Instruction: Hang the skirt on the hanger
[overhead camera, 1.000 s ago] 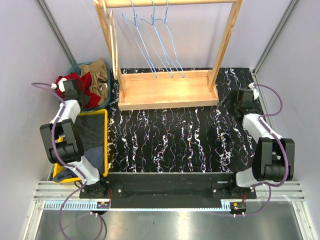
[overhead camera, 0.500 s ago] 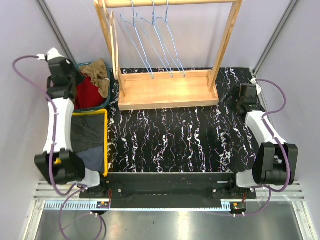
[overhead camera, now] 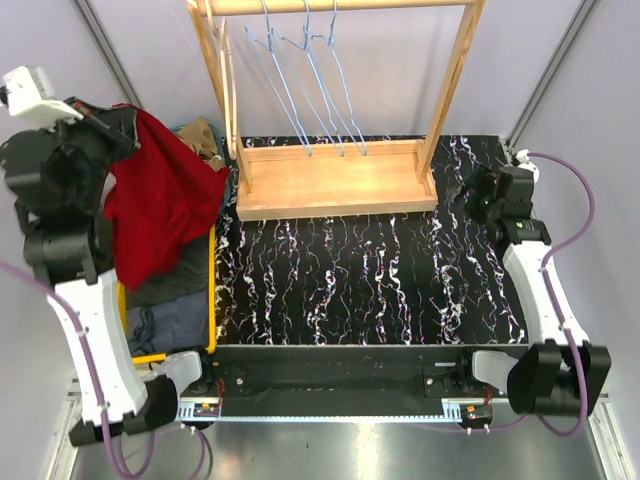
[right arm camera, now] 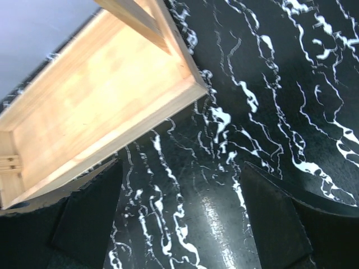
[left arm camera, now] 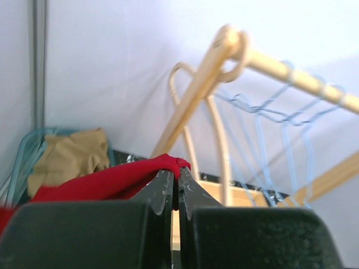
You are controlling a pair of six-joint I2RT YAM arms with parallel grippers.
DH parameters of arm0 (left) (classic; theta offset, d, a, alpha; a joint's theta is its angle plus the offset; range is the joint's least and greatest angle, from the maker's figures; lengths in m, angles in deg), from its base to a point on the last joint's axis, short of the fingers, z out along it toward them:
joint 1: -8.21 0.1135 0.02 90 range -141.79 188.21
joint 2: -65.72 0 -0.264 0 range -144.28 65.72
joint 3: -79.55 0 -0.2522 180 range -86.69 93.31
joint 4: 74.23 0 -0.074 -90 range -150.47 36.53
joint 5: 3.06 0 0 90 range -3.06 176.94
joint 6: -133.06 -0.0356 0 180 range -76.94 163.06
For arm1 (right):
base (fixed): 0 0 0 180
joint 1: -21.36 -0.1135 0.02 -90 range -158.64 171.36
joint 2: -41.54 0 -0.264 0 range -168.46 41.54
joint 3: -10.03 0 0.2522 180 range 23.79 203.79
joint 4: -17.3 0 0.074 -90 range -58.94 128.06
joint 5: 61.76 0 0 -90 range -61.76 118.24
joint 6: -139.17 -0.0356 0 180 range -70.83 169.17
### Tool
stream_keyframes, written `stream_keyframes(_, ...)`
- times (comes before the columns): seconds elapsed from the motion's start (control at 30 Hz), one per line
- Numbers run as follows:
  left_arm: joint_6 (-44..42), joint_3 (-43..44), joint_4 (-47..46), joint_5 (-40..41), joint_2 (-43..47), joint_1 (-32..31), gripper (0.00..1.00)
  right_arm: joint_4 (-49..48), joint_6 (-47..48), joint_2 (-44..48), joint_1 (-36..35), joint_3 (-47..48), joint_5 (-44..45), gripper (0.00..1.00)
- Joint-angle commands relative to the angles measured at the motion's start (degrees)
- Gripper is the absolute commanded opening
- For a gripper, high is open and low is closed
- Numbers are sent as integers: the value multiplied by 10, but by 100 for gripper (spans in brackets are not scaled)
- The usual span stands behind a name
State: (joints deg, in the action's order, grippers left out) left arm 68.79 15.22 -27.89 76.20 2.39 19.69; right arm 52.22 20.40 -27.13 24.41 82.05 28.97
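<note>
The red skirt hangs from my left gripper, which is raised high at the far left and shut on a pinch of its fabric. The skirt drapes down over the yellow bin. Several light-blue wire hangers hang from the wooden rack's top rail; they also show in the left wrist view. My right gripper is open and empty, low over the black marbled table beside the rack's wooden base.
A teal basket with a tan garment stands at the far left behind the skirt. The yellow bin holds dark clothes. The rack's wooden base tray and uprights stand at the table's back.
My left arm has risen steeply from the basket, lifting the red skirt out so it now hangs free. My right gripper has shifted slightly away from the rack's base.
</note>
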Motion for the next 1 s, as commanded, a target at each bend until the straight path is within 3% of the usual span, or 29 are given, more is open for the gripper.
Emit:
stream_keyframes(0.0,9,58,-44,-51,50,-2,0,15,12,52,0,11,-28,92)
stream_keyframes(0.17,25,106,-32,-81,67,-2,0,26,7,89,1,8,-38,92)
stream_keyframes(0.4,73,72,-37,-168,96,-1,0,46,12,120,0,16,-54,93)
stream_keyframes(0.57,113,-58,-90,-222,134,-2,0,54,25,133,0,13,-109,93)
stream_keyframes(0.67,108,-151,-98,-200,158,-1,0,55,40,132,-6,9,-161,91)
stream_keyframes(0.8,88,-236,-102,-139,162,-3,0,49,71,150,-92,-22,-118,89)
stream_keyframes(0.97,84,-275,-102,-45,126,-3,0,-15,72,157,-278,-97,-82,88)
